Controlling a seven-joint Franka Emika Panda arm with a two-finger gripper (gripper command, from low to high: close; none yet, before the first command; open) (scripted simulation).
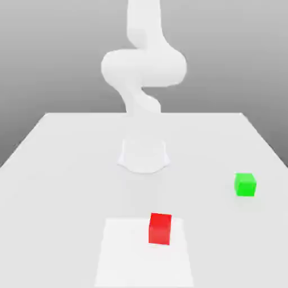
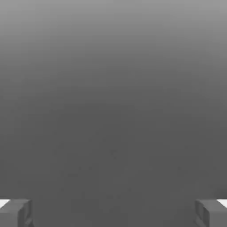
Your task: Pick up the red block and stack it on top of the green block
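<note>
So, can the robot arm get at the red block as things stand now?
Probably yes: the red block sits in the open on the white patch, the green block well aside, and the gripper is open.

Pale, smooth, plain-surfaced tabletop [image 1: 73,185], evenly lit. Brighter white four-sided patch [image 1: 129,259] near its front edge. Behind: plain grey backdrop [image 1: 50,56], darkening downward.

You have two blocks in the exterior view — one red block [image 1: 160,229] and one green block [image 1: 245,185]. You also have one robot arm [image 1: 144,64], one table [image 1: 62,197] and one white panel [image 1: 135,264] — one of each.
</note>
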